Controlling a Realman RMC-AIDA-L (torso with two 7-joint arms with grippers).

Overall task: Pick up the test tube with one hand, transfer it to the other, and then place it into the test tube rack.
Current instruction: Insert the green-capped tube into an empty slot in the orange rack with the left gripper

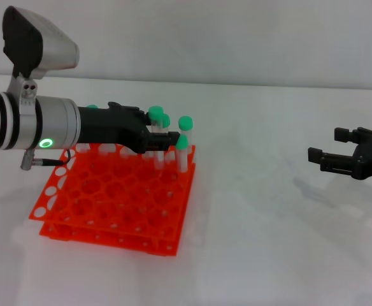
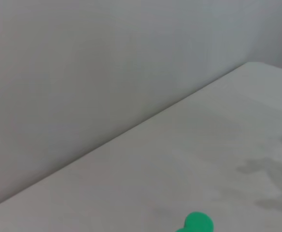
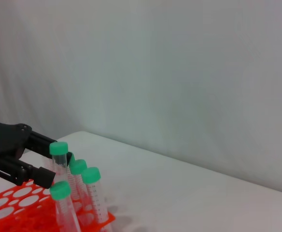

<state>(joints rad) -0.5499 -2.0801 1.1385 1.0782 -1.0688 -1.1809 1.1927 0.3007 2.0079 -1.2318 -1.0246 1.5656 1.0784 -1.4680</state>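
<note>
Reaching over the orange-red test tube rack, my left gripper is opening beside a green-capped clear test tube at the rack's far right corner, among other capped tubes. My right gripper hovers well apart, jaws open, empty.

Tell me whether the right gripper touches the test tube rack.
Apart. The head view shows the right gripper hanging open far to the side of the test tube rack, bare table between.

Right claw arm cut off; left claw grip unclear
</note>
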